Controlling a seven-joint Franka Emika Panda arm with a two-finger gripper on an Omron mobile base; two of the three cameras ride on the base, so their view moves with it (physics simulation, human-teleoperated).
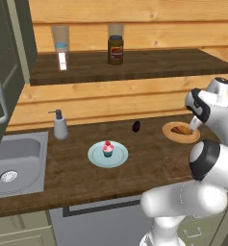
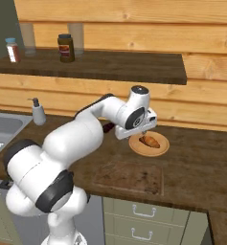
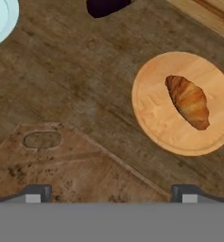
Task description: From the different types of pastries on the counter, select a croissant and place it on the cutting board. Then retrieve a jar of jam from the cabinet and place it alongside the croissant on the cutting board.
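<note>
Hand view, nearest: we see the hand (image 3: 111, 194) with its two tips spread wide at the bottom edge, nothing between them, touching nothing; it hangs released above the counter (image 3: 61, 85).
Cutting board: the cutting board (image 3: 61, 165) lies bare directly beneath the tips, its handle hole toward the left of this view.
Croissant: the croissant (image 3: 188, 101) rests on a round wooden plate (image 3: 156, 118), just beyond the board's corner and off to the right of the tips.
Risk, alignment: we judge the hand sits over the board, not over the pastry, so a straight descent would close on nothing.
Risk, grip: the croissant lies slanted across the plate; tips closing along its length could push it off, or catch the plate's rim and drag it.
Cupcake: in the left base view the pink cupcake (image 1: 107, 149) stands on its blue plate (image 1: 96, 158), well apart to the left; we must not mistake it for the target.
Dark object: a small purple thing (image 1: 136, 126) sits near the wall.
Farthest: a brown jar (image 1: 115, 49) stands on the upper shelf (image 1: 158, 65); we cannot make out whether this is the jam jar.
</note>
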